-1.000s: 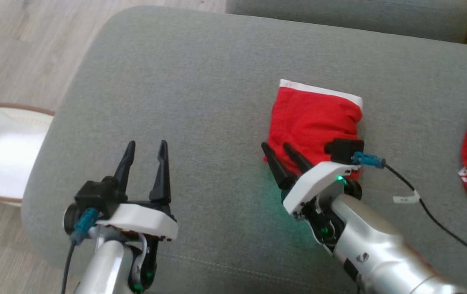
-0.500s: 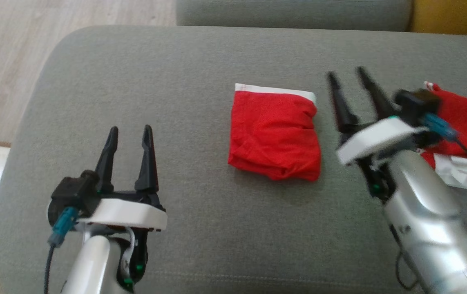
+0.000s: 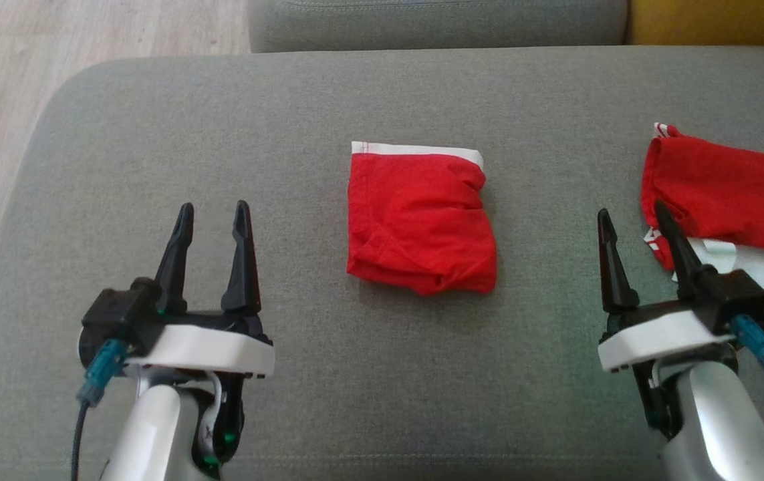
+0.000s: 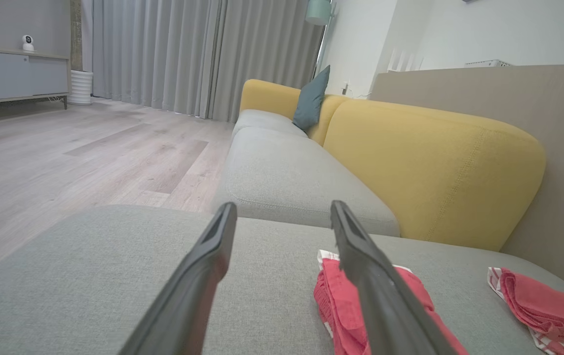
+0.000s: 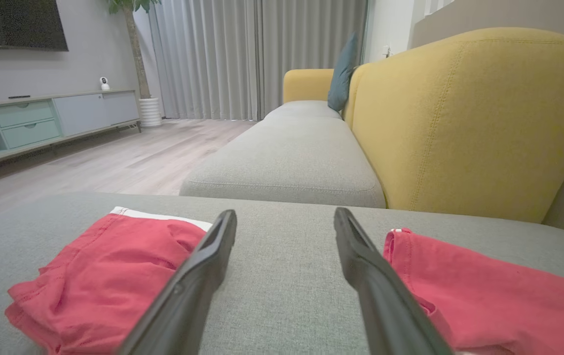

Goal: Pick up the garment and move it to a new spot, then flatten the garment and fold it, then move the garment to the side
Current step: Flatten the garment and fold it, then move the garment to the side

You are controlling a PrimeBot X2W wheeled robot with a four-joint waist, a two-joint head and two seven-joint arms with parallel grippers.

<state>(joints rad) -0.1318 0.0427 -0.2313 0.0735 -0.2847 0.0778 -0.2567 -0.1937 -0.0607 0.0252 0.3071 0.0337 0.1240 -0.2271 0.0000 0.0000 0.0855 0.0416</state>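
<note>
- We see the red garment (image 3: 420, 220) folded into a compact rectangle, white waistband (image 3: 415, 148) at its 12 o'clock edge, lying mid grey sofa cushion (image 3: 275, 120).
- L gripper (image 3: 214, 207) at its 8 o'clock, R gripper (image 3: 630, 212) at 4; fingers point to 12, apart from it.
- Both jaws spread wide, holding nothing; 2nd red garment (image 3: 722, 190) just beside R gripper.

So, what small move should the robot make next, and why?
Probably ease the right gripper forward onto the loose red garment by its fingertips. Both it and the left gripper stand open and empty, and the folded red garment already lies in the middle of the grey cushion.
</note>
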